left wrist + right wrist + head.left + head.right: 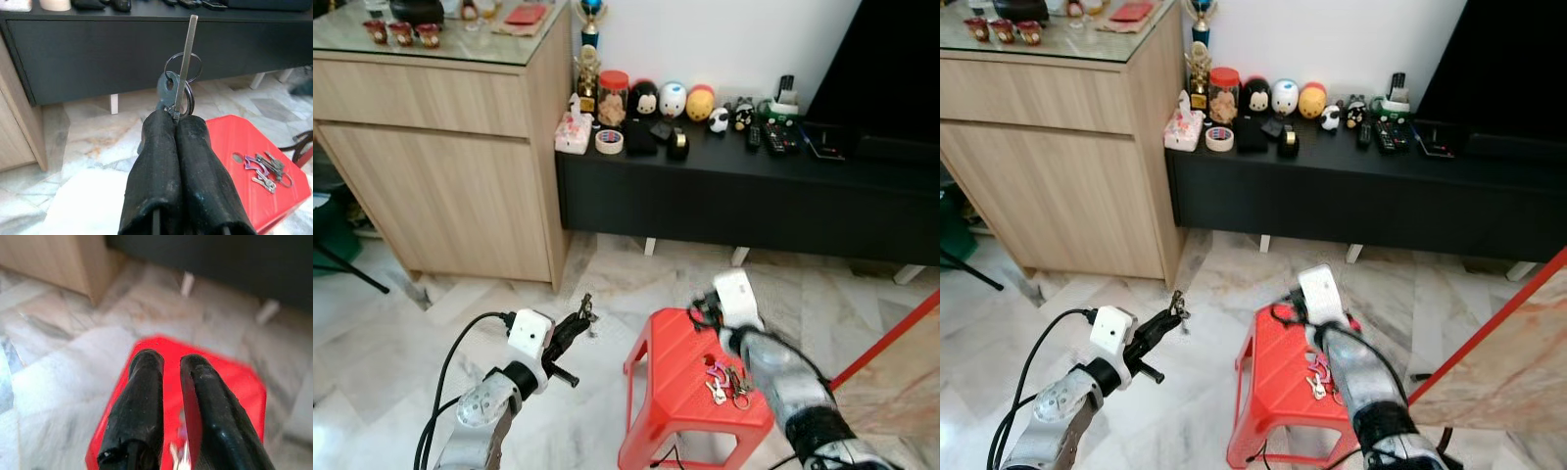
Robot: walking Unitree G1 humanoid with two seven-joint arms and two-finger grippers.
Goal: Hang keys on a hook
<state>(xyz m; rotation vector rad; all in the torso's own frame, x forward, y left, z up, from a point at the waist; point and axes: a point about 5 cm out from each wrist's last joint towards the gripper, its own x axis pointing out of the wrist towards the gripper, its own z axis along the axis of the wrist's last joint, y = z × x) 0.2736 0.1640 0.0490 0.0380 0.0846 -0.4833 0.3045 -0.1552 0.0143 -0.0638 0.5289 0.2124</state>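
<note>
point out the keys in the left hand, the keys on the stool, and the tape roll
held keys (177,83), left wrist view, ring
stool keys (727,380), left eye view, bunch middle
tape roll (609,141), left eye view, rim

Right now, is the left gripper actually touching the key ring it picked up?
Touching. The left wrist view shows the left gripper fingers pressed together on the key ring, the flat metal strip pinched between their tips.

Left gripper (177,128) is raised forward, fingers pressed together on keys (175,90). Right gripper (171,366) is angled downward, fingers seemingly slightly parted.
</note>
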